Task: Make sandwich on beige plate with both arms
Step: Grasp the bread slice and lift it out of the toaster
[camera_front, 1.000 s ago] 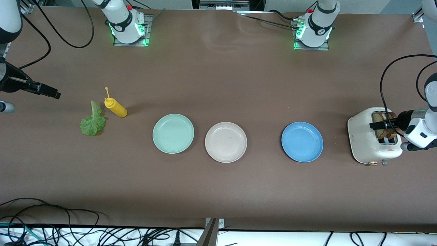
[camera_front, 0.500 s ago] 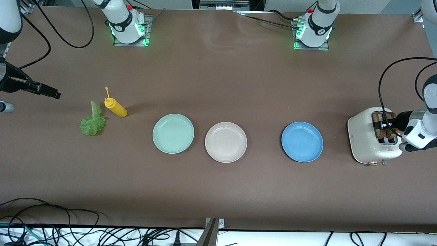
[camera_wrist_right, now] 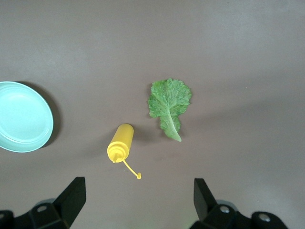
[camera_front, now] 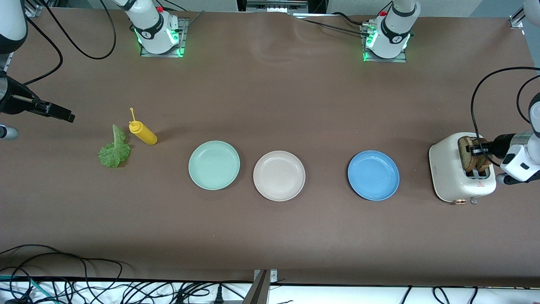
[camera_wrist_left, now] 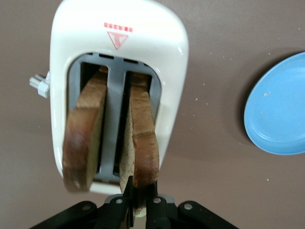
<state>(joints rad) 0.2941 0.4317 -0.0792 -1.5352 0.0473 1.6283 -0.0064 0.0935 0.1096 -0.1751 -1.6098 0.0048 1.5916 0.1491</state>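
Two brown toast slices stand in the slots of a white toaster [camera_front: 447, 169] at the left arm's end of the table. My left gripper [camera_front: 476, 150] [camera_wrist_left: 141, 185] is shut on the top edge of the slice [camera_wrist_left: 143, 138] in the slot nearer the blue plate. The other slice [camera_wrist_left: 83, 138] stands free in its slot. The beige plate [camera_front: 279, 175] is bare, at mid-table. A green lettuce leaf [camera_front: 114, 150] [camera_wrist_right: 169, 102] lies flat at the right arm's end. My right gripper [camera_front: 63, 114] [camera_wrist_right: 138, 200] hangs open over bare table beside the leaf, and that arm waits.
A yellow squeeze bottle [camera_front: 144, 134] [camera_wrist_right: 120, 143] stands beside the lettuce. A mint green plate [camera_front: 214, 164] [camera_wrist_right: 21, 117] sits beside the beige plate, toward the right arm's end. A blue plate [camera_front: 373, 175] [camera_wrist_left: 281, 109] sits between the beige plate and the toaster. Cables run along the table's near edge.
My left gripper's fingers, open around the toast slice a second ago, have closed on it, and the hand has shifted slightly over the toaster. The right arm has not moved.
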